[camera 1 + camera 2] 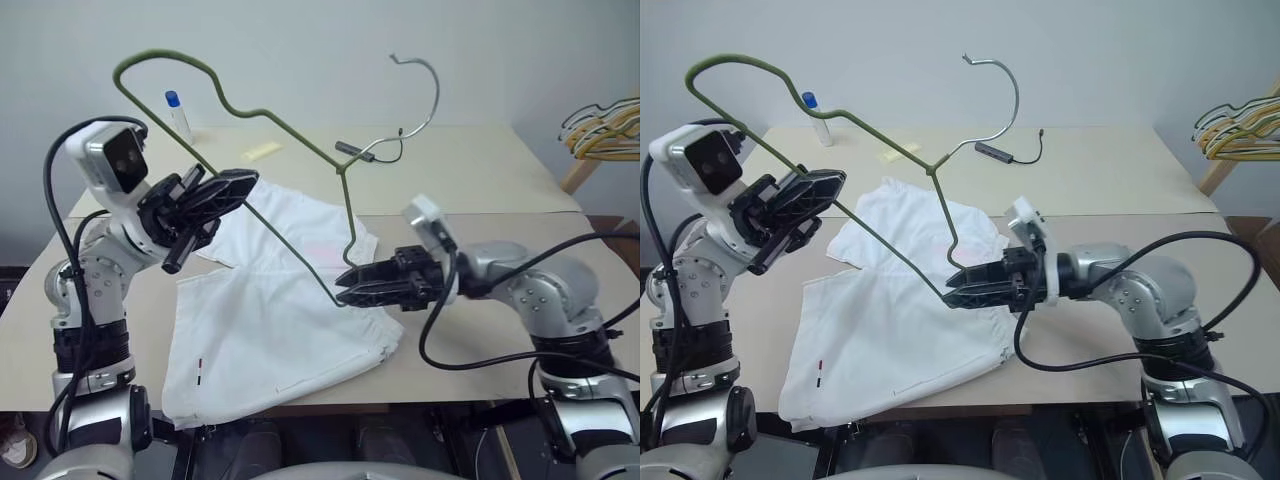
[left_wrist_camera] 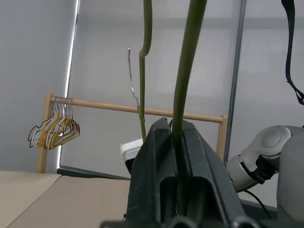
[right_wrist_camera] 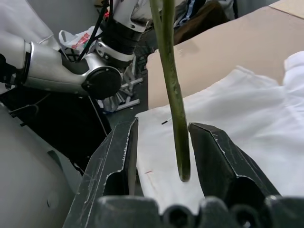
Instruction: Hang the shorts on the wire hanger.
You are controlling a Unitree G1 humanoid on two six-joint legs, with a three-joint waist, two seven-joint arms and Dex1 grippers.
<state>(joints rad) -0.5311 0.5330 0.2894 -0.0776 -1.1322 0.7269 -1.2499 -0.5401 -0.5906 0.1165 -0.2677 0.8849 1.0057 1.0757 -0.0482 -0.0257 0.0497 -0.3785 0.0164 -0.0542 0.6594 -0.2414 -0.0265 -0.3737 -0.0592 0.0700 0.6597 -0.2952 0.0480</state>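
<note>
The hanger [image 1: 262, 112] is clamped in the left tool [image 1: 222, 190], its corner between the right tool's [image 1: 350, 284] parted jaws, above the shorts [image 1: 280, 330], probably for threading.

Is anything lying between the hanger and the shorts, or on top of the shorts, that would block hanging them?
Nothing visible does. The wire hanger is held above the shorts, which lie bare on the table.
</note>
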